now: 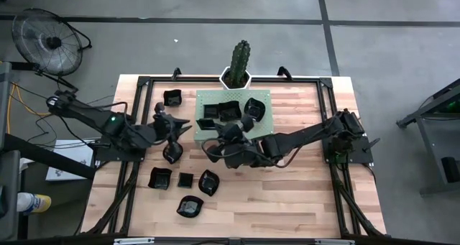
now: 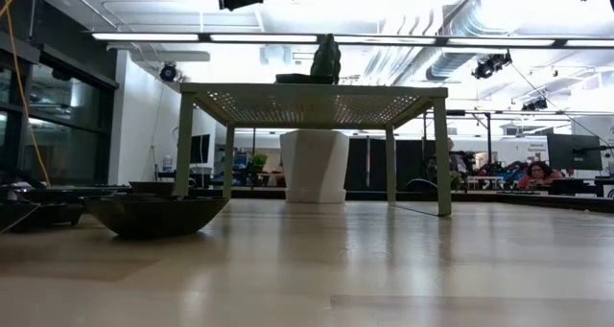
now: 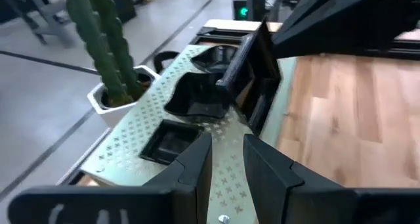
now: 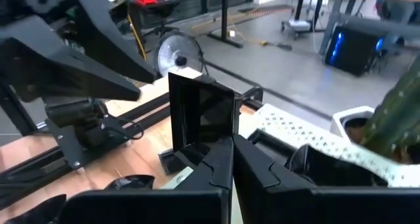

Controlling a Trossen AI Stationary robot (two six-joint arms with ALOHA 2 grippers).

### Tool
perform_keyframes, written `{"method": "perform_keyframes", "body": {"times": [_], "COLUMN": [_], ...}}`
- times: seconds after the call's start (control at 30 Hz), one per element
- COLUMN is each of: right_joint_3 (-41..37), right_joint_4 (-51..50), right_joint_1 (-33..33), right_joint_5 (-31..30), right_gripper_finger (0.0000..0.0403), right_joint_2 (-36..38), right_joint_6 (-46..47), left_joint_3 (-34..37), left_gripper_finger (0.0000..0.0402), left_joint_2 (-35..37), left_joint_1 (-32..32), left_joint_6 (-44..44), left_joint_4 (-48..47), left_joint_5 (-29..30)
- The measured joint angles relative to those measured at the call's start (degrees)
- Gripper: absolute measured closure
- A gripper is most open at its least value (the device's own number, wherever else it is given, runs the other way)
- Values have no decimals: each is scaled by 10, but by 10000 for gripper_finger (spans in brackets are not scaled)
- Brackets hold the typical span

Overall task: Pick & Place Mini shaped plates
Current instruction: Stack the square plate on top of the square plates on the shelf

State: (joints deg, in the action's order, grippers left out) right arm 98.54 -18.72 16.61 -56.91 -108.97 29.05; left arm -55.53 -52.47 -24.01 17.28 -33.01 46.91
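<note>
Your right hand (image 4: 230, 152) is clenched on a square black plate (image 4: 203, 119), held on edge just above the near-left corner of the pale green stand (image 1: 266, 123). Your left hand (image 3: 226, 161), fingers slightly apart and grasping nothing, hovers beside that corner. The stand's bare surface lies directly beneath the plate, nearer your right hand.

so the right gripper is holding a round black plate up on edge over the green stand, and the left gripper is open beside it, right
Not quite: the plate is square, not round. The right wrist view shows the right gripper shut on a square black plate standing on edge at the green perforated stand. The left gripper is open beside it, as you said.
</note>
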Motion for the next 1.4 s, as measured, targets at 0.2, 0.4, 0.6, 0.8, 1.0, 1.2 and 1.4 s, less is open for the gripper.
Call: {"method": "perform_keyframes", "body": {"times": [0.2,0.4,0.6,0.8,1.0,1.2,1.4], "right_joint_3": [0,0,0,0,0,0,0], "right_joint_4": [32,50,72,84,106,111,113], "right_joint_1": [-1,-2,-2,-7,-13,-16,-16], "right_joint_5": [2,0,3,16,36,51,52], "right_gripper_finger": [403,403,403,403,403,403,403], "right_joint_2": [0,0,0,0,0,0,0], "right_joint_6": [-70,-115,-148,-165,-178,-178,-189], "left_joint_3": [0,0,0,0,0,0,0], "left_gripper_finger": [317,317,317,317,317,317,332], "left_joint_2": [-19,-26,-26,-26,-26,-26,-26], "left_joint_1": [0,0,0,0,0,0,0], "left_joint_6": [0,17,27,26,26,25,25], "left_joint_4": [28,35,35,56,62,61,60], "left_joint_5": [22,25,28,31,32,32,32]}}
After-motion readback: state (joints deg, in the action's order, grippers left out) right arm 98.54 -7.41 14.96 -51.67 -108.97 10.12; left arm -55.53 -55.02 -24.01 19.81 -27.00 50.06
